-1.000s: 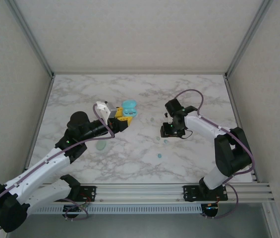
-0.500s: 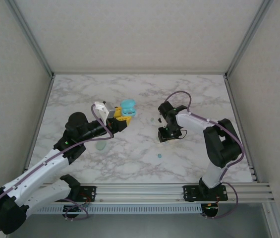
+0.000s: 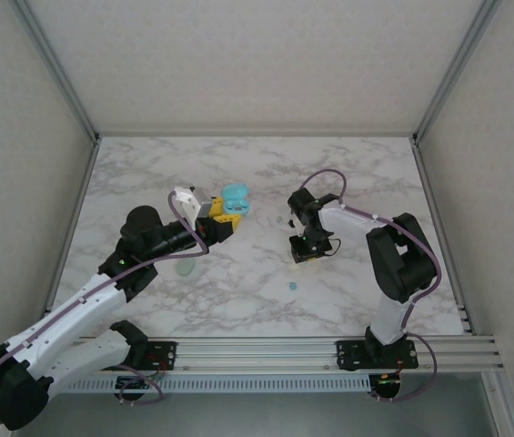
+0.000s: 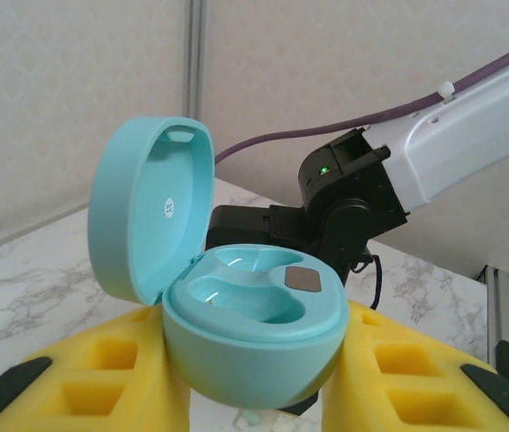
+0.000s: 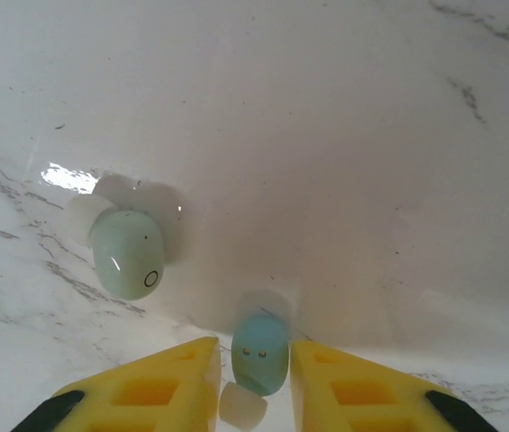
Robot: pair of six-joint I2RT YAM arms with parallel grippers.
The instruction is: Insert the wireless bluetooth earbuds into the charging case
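Note:
My left gripper (image 4: pixel 254 382) is shut on the teal charging case (image 4: pixel 252 328) and holds it above the table. The case's lid (image 4: pixel 150 211) stands open and both wells are empty. In the top view the case (image 3: pixel 235 198) sits left of centre. My right gripper (image 5: pixel 256 364) points down at the table, its yellow fingers (image 5: pixel 159 387) closed in on either side of a pale teal-blue earbud (image 5: pixel 260 351). A sliver of table shows on that bud's left. A whitish-green earbud (image 5: pixel 126 252) lies loose to the left of it.
Another small teal earbud (image 3: pixel 292 287) lies on the marble nearer the front edge. A pale oval piece (image 3: pixel 186 267) rests by my left arm. The right arm's wrist (image 4: pixel 344 193) stands close behind the held case.
The right gripper has lowered over the teal-blue earbud, and its jaws have narrowed around it. The left gripper and the case have stayed put.

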